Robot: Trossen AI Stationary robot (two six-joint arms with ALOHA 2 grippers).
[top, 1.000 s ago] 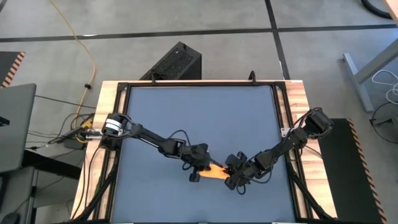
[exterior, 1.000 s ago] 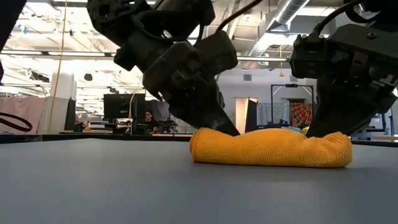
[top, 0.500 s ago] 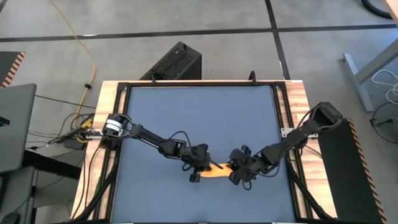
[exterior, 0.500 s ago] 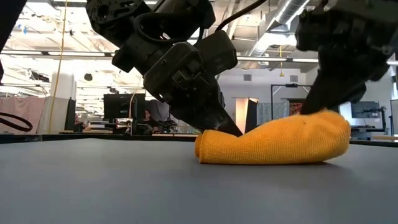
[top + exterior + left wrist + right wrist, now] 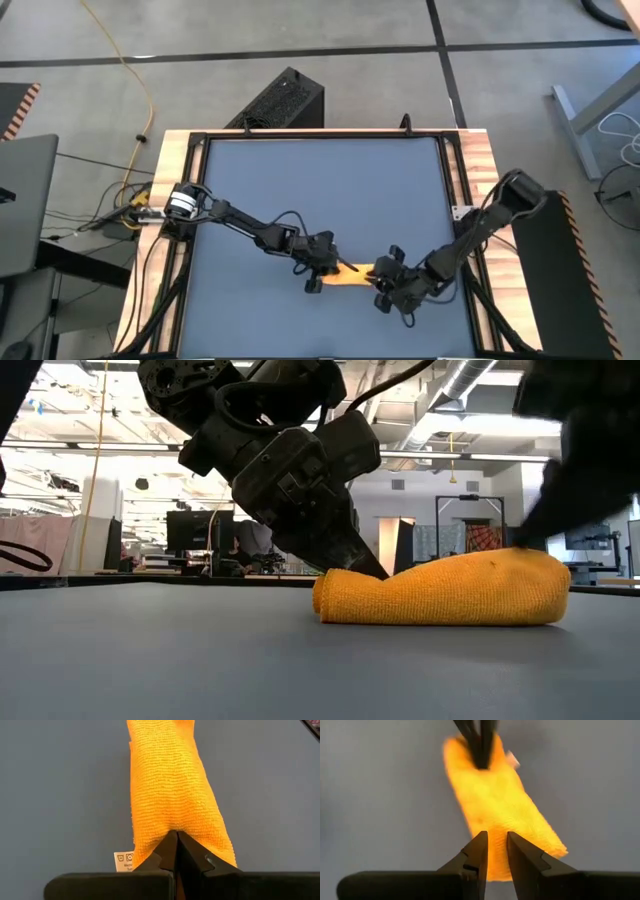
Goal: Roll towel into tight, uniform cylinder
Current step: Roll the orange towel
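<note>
High view: the rolled towel (image 5: 352, 277) lies on the blue mat (image 5: 320, 190) toward 6 o'clock, the left gripper (image 5: 322, 271) at its 9 o'clock end, the right gripper (image 5: 383, 283) at 3.

Low view: the roll rests flat.

Left wrist view: fingers (image 5: 172, 847) pinched shut on the towel's end beside its white tag (image 5: 123, 860).

Right wrist view: fingers (image 5: 479, 851) slightly parted, holding nothing.
</note>
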